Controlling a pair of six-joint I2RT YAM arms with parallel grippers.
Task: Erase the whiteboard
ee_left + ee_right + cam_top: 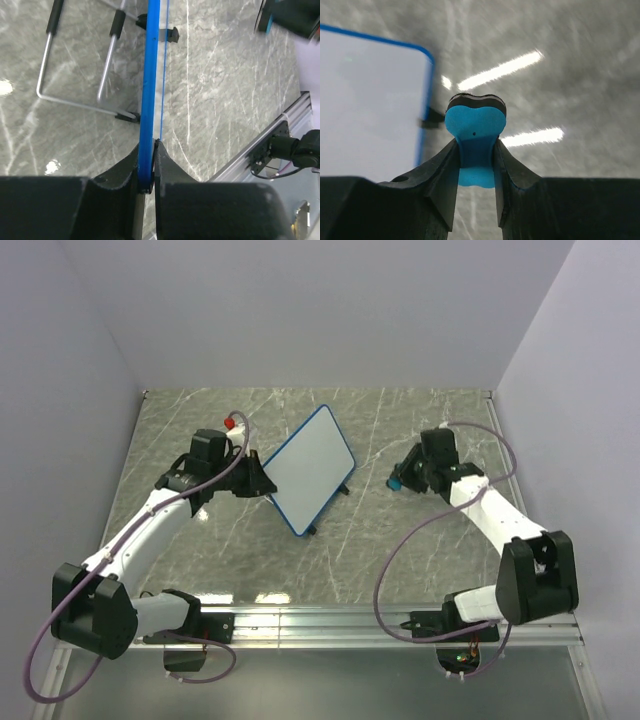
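Note:
The whiteboard, white with a blue frame and small black feet, is held tilted at the table's middle; its face shows no writing. My left gripper is shut on its left edge; in the left wrist view the blue frame runs edge-on between my jaws. My right gripper is shut on the bright-blue eraser, apart from the board, to its right. In the right wrist view the squeezed eraser sits between my fingers, with the whiteboard to the left.
The board's wire stand folds out behind it. The marble-patterned table ends at a metal rail at the near edge. Grey walls close in the back and sides.

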